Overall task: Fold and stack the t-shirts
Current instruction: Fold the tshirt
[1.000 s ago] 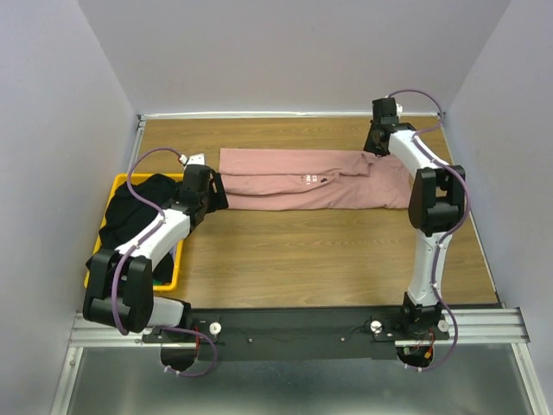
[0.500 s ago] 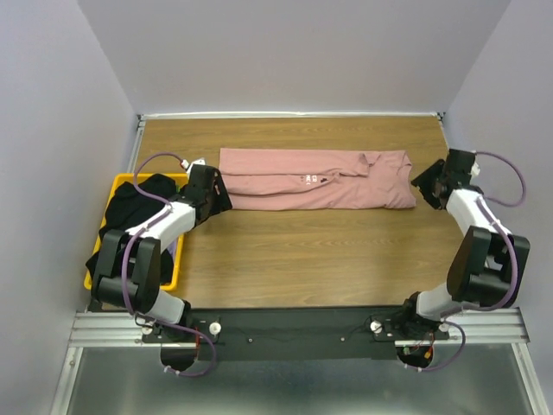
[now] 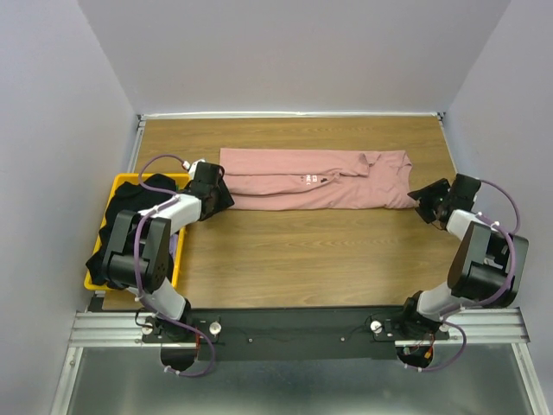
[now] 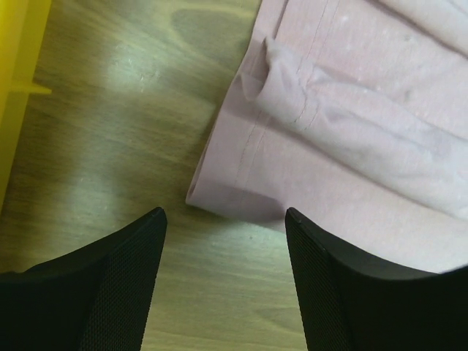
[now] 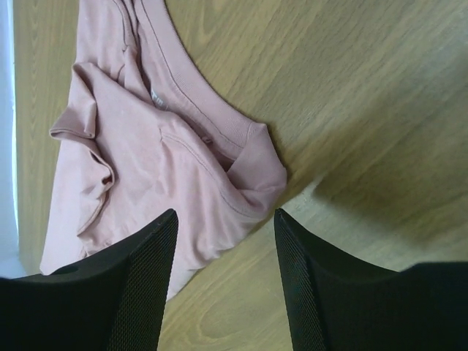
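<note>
Two end effectors are sitting low at opposite ends of the pink t-shirt [image 3: 315, 179]. It is lying folded into a long strip across the far half of the counter [image 3: 302, 259], hem end to the L, collar end to the R.

L end effector [image 3: 225, 197] is hovering just beside the strip's near-L corner. In its wrist view the hem corner is showing btwn and just ahead of the two black fingers [image 4: 110, 278], which are spread apart & gripping nothing.

R end effector [image 3: 423, 201] is pointing at the collar end from the R, jaws likewise standing wide w/ nothing held. The ribbed neckline and a bunched shoulder fold are lying just ahead of its tips; can't tell whether they're touching cloth.

Small print is showing near the strip's middle in top view, too small to read.

Black t-shirt [image 3: 138, 203] is lying heaped in the yellow basket [image 3: 99, 281] at the counter's L edge, spilling over the rim, right by the L arm.

Counter is showing wood grain, w/ light glaring off it. Pale grey-lavender walls [image 3: 285, 52] are closing it in on three sides. A metal rail [image 3: 302, 324] is running along the near edge, carrying both arm bases.
</note>
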`<state>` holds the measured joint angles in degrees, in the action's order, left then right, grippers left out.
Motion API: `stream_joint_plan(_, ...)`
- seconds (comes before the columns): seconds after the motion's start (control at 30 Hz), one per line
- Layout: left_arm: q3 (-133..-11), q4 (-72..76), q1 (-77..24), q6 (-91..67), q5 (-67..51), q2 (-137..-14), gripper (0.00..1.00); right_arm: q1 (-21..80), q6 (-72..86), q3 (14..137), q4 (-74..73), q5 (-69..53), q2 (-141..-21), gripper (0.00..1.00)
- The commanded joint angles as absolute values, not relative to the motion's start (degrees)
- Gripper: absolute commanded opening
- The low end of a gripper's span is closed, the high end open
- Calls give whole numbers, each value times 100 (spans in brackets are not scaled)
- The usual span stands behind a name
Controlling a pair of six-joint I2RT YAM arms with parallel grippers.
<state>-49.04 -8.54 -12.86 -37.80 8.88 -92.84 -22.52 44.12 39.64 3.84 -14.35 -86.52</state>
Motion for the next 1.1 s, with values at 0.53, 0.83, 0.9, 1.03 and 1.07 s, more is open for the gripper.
stream_joint_plan(0.53,-5124,-773,-1187,-3982,1160,-9554,51,-2364,4395,3656,1318,-1793,-9465,54)
stream_joint_plan(0.83,-5317,-1045,-1125,-3859,1274,-9747,1,-2496,4096,3761,1257,-1565,-9448,9)
stream_joint_plan(0.9,-5379,-1186,-1107,-3806,1423,-9747,0,-2540,3964,3823,1064,-1372,-9431,8)
stream_joint_plan(1.03,-5414,-1371,-1055,-3762,1591,-9738,0,-2645,3797,3902,809,-977,-9325,6)
stream_joint_plan(1.07,-5414,-1441,-1037,-3753,1617,-9738,0,-2663,3797,3902,782,-932,-9308,6)
